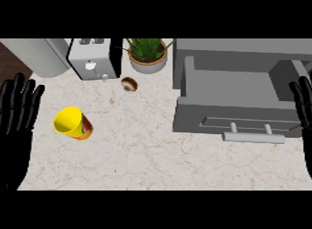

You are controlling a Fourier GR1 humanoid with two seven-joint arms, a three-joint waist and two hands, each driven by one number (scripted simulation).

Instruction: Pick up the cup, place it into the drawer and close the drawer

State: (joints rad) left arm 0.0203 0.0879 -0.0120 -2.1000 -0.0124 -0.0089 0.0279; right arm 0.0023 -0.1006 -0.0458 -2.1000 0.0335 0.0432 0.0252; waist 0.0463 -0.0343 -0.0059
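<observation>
Two hands in view, both cut by the frame edges: left hand (11,117) at the left edge, right hand (310,107) at the right edge, only part of its width showing. Both rest with fingers straight and pointing up, spread wide, holding nothing. Forearms not really readable, dark against the dark border.

Hard to make out: small brown round object (129,84) on the counter below the plant, can't tell what it is. Grey rounded appliance (36,56) at top left is cut off by the top of the view. Toaster (93,58) beside it, top edge also cropped. Potted plant (148,54), leaves clipped at the top.

Cup (72,123): yellow, with a red and green pattern on its side, tilted so the open mouth faces up-left. It sits on the counter just right of the left hand, not touching it, and well apart from the right hand.

Drawer (232,96): grey, pulled out open, nothing visible inside, handle (253,137) on the front toward the viewer. It comes out of a grey cabinet box (244,47). Right hand is just beside the drawer's right side. Cup is well left of the drawer.

Counter (158,165): pale marble with faint brownish veins. Dark wood-tone floor (0,58) at upper left.
</observation>
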